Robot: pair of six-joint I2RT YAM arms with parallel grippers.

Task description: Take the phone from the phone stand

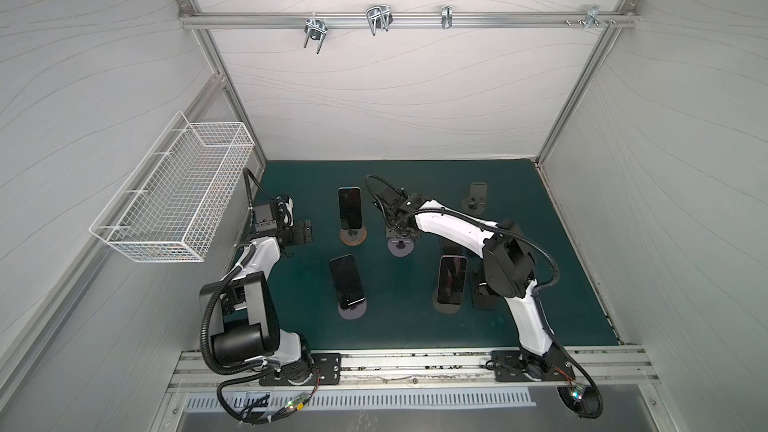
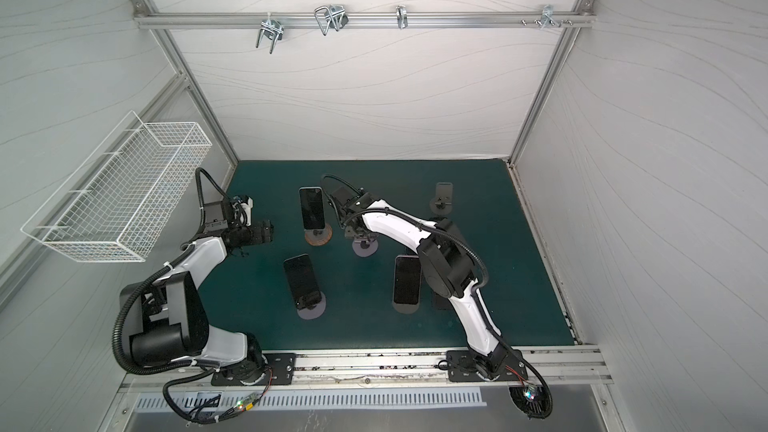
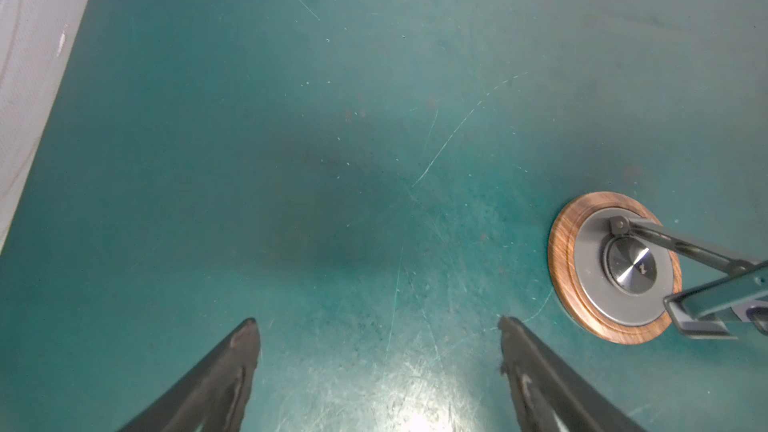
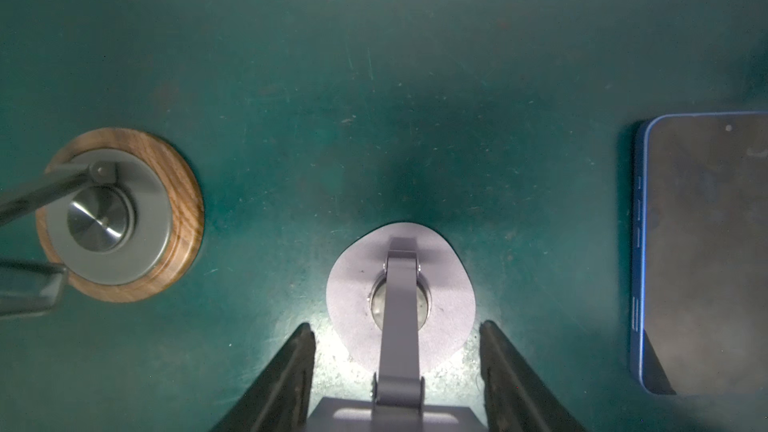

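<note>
Right arm reaches to frame centre, wrist bent down; right gripper (image 1: 400, 224) closed onto grey cradle (image 4: 395, 413) of lilac-base stand (image 4: 353, 284). No phone sits in it. Left arm folded centre-left; left gripper (image 3: 378, 322) wide open, empty, over mat (image 3: 291, 118).

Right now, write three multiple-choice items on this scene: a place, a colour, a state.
1. The right pincer hangs over: A) the wire basket B) the lavender-base phone stand C) the wood-rimmed stand.
2. The phone in the right wrist view has an edge coloured: A) red B) white C) blue.
3. The left pincer is: A) open, empty B) shut on a phone C) shut on a stand.
1 B: its fingers straddle that stand's arm. 2 C: a blue rim frames the dark screen. 3 A: only bare mat shows between its fingers.
</note>
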